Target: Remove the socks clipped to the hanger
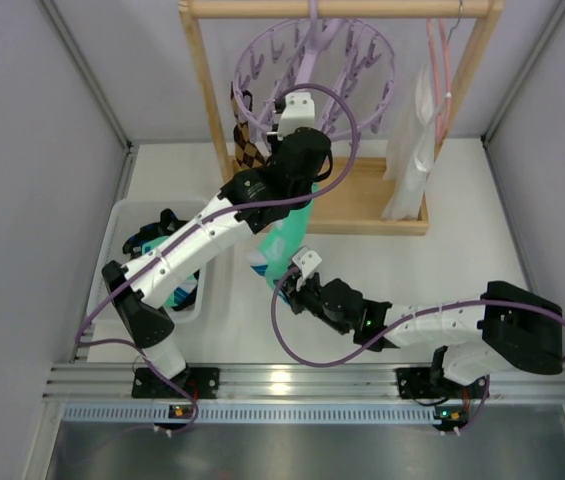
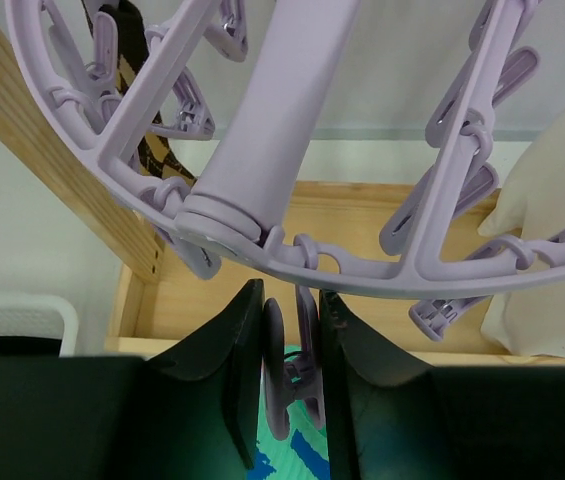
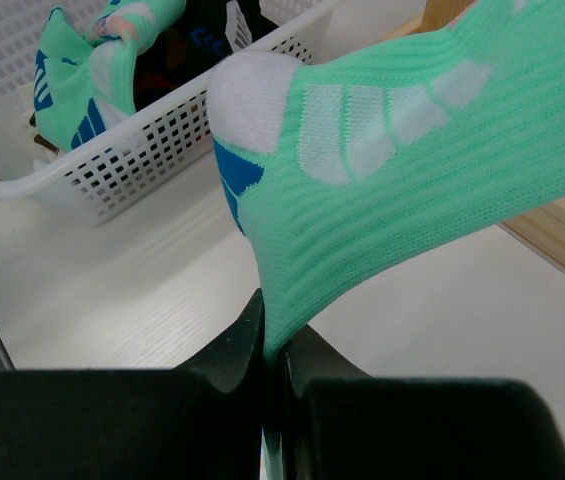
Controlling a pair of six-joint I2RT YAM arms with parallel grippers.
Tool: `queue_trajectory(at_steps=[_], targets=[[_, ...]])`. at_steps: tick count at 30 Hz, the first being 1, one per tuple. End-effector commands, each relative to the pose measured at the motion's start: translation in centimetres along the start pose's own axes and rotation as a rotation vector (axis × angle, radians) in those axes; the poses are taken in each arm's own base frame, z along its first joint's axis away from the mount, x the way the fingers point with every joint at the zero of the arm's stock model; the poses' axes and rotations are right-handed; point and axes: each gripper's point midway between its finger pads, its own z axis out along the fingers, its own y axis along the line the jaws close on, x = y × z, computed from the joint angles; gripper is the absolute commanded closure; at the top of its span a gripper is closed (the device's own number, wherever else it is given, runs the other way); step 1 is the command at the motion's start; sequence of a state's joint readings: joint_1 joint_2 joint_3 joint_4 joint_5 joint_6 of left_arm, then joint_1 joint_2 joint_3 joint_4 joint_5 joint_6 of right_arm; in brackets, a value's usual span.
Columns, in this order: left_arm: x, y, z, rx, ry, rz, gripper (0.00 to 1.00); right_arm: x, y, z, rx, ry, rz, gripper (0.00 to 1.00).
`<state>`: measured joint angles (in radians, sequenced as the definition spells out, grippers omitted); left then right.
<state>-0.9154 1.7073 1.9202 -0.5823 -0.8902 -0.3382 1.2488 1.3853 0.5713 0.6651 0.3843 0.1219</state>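
The lavender ring hanger (image 1: 312,60) hangs from a wooden rack; its ring (image 2: 362,270) fills the left wrist view. My left gripper (image 1: 302,150) (image 2: 290,300) is opening around a clip peg (image 2: 280,370) at the ring's front edge. A teal green sock (image 1: 287,235) (image 2: 287,455) hangs below that peg. My right gripper (image 1: 297,280) (image 3: 274,330) is shut on the lower end of this sock (image 3: 412,150) and holds it taut well above the table. A brown-black diamond check sock (image 1: 247,135) (image 2: 152,150) is clipped at the ring's left.
A white basket (image 1: 127,215) (image 3: 162,150) stands at the left with removed socks in it, one of them teal (image 3: 82,70). The wooden rack (image 1: 202,90) has a base tray behind the arms. A white cloth (image 1: 412,150) hangs on a pink wire hanger (image 1: 440,70) at the right.
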Motion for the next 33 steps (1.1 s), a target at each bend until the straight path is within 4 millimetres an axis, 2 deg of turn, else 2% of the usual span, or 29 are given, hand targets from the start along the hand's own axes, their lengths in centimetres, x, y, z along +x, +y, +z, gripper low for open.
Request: queue_trajectory(at_steps=[1,2,3,5,6,7,8,9,10,12,13,14,15,16,17,19,20,22,23,25,26,28,29,30,31,32,33], targets=[[-1.4,0.2,0.4,-0.006,-0.034,-0.053,0.84,-1.9,1.1,-0.3,-0.024,-0.063,0.021,1.00],[-1.3,0.0,0.3,0.008,-0.028,-0.050,0.83,-1.7,1.1,-0.4,-0.027,-0.060,0.029,1.00],[-1.4,-0.1,0.2,0.021,-0.028,-0.055,0.73,-1.2,1.2,-0.6,-0.037,-0.047,0.029,1.00],[-1.0,-0.4,0.0,0.050,-0.013,-0.053,0.58,-0.6,1.7,-0.9,-0.068,-0.033,0.025,1.00],[-1.2,-0.6,-0.5,0.083,-0.008,-0.067,0.40,-0.3,2.4,-1.2,-0.108,-0.021,0.020,1.00],[-1.0,-0.7,-0.8,0.102,-0.002,-0.070,0.33,-0.2,2.6,-1.3,-0.126,-0.018,0.014,1.00],[-0.4,-0.6,-0.9,0.113,0.013,-0.058,0.29,0.2,2.7,-1.5,-0.138,0.002,0.006,1.00],[-0.5,-0.4,-1.4,0.130,0.015,-0.063,0.20,0.3,3.2,-1.7,-0.167,0.013,-0.003,1.00],[-0.4,-0.1,-1.7,0.133,0.016,-0.063,0.17,0.1,3.3,-1.8,-0.176,0.015,-0.007,1.00],[-0.2,1.3,-2.6,0.125,0.016,-0.059,0.10,-0.1,3.6,-1.9,-0.193,0.032,-0.012,1.00],[-0.2,1.8,-2.9,0.118,0.013,-0.062,0.03,-0.2,3.7,-1.9,-0.199,0.034,-0.009,1.00],[-0.3,3.1,-3.7,0.108,0.004,-0.066,0.02,-0.6,4.2,-1.8,-0.219,0.029,-0.009,1.00],[-0.5,4.2,-4.1,0.083,-0.008,-0.064,0.02,-0.3,4.3,-1.8,-0.226,0.048,-0.015,1.00],[0.0,5.1,-4.4,0.063,-0.006,-0.051,0.02,-0.3,4.5,-1.6,-0.236,0.054,-0.015,1.00],[-1.1,6.7,-5.6,0.053,-0.035,-0.074,0.02,-0.9,4.7,-1.3,-0.245,0.048,-0.015,1.00],[-1.5,9.2,-6.8,0.006,-0.061,-0.088,0.02,-0.9,5.8,-0.9,-0.294,0.054,-0.021,1.00],[-1.7,11.1,-8.1,-0.006,-0.073,-0.101,0.02,-2.1,6.8,-0.6,-0.334,0.033,-0.018,1.00],[-2.0,13.5,-9.4,-0.049,-0.097,-0.120,0.02,-2.8,7.7,0.1,-0.371,0.026,-0.036,1.00],[-2.1,15.5,-10.5,-0.071,-0.110,-0.126,0.02,-4.7,8.4,0.6,-0.385,-0.009,-0.036,1.00],[-2.0,17.6,-11.6,-0.114,-0.119,-0.118,0.02,-5.5,8.9,1.4,-0.400,-0.011,-0.068,1.00],[-2.5,19.3,-12.6,-0.150,-0.141,-0.132,0.01,-7.8,9.8,1.9,-0.430,-0.045,-0.076,1.00],[-2.4,21.1,-13.5,-0.181,-0.143,-0.110,0.01,-8.3,10.7,3.3,-0.462,-0.036,-0.137,1.00],[-2.7,22.3,-14.4,-0.185,-0.159,-0.129,0.02,-10.3,11.4,4.0,-0.477,-0.056,-0.150,1.00],[-2.6,23.3,-14.9,-0.205,-0.159,-0.114,0.01,-9.6,12.5,4.8,-0.524,-0.036,-0.169,1.00],[-2.8,24.0,-15.4,-0.212,-0.167,-0.120,0.02,-10.0,13.0,5.3,-0.550,-0.041,-0.190,1.00],[-3.0,25.2,-16.3,-0.215,-0.184,-0.139,0.02,-12.4,13.8,6.1,-0.570,-0.080,-0.188,1.00],[-3.1,26.2,-16.9,-0.236,-0.196,-0.138,0.02,-13.0,14.8,6.3,-0.624,-0.088,-0.192,1.00]])
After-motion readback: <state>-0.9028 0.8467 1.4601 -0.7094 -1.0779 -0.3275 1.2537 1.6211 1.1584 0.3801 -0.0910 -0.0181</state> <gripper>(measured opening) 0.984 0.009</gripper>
